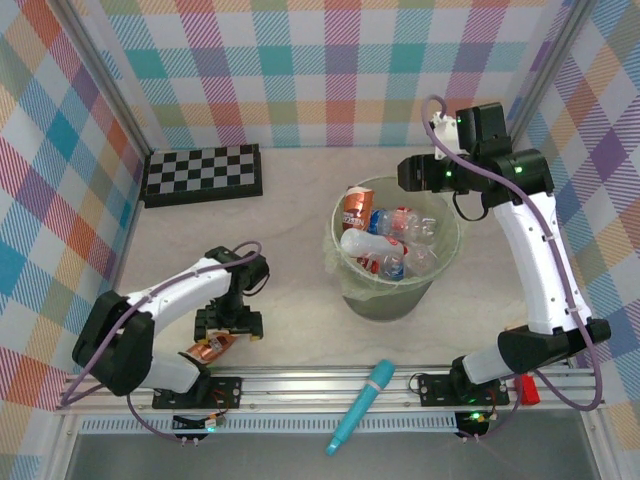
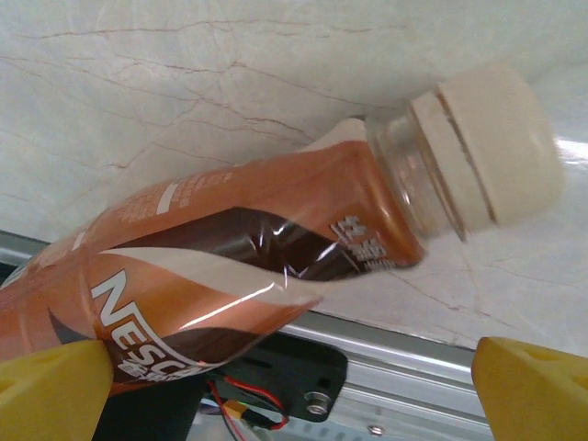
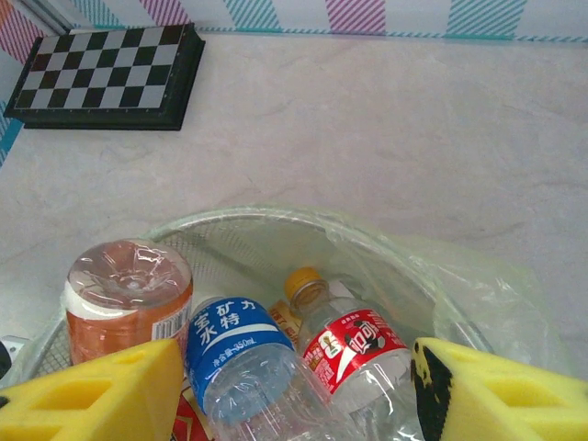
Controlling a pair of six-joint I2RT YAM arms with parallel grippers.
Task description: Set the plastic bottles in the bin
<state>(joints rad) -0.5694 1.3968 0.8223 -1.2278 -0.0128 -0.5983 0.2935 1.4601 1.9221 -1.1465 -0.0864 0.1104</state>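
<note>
We see the left gripper (image 1: 228,326) spread wide low over the near-left table (image 1: 290,235), its yellow fingers (image 2: 46,390) either side of a brown-labelled bottle (image 2: 257,248) lying on its side by the rail (image 1: 300,384), not clamped. Our right gripper (image 1: 408,172) hangs over the far rim of the bin (image 1: 390,302), jaws parted and empty; the other plastic bottles (image 3: 243,358), red, blue and orange labels, lie piled inside it

The plastic bottle (image 2: 230,248) has a glossy label, the table (image 2: 184,83) is smooth, the bin (image 1: 390,298) mesh lined with translucent plastic.
</note>
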